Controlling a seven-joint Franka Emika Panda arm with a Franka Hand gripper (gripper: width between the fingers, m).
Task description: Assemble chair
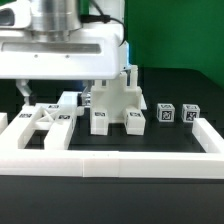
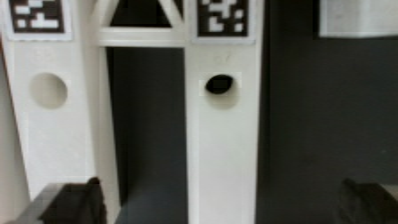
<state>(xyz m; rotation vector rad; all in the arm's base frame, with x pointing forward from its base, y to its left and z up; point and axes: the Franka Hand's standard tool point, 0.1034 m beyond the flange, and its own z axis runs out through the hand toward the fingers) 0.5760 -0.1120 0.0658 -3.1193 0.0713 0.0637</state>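
The hand (image 2: 222, 205) is wide open and empty, fingertips (image 2: 75, 202) either side of a white bar (image 2: 224, 140) of the flat frame piece (image 1: 45, 117) lying on the black surface (image 1: 150, 137), likely lined up to grasp it; the half-built chair (image 1: 112, 98) stands just beside it.

Exterior view: low, almost level with the worktop (image 1: 150, 140), just outside the near border rail (image 1: 110, 162), facing across it to the green backdrop (image 1: 175, 35); mid range, most of the work area in frame, arm (image 1: 60, 45) cropped above. Wrist view: looks straight down, very close, two tagged chair bars (image 2: 222, 120) fill it, fingertips (image 2: 71, 203) at the frame edge. Shared, likely: flat chair part (image 1: 45, 120) under the arm, toward the worktop's edge on the exterior view's left
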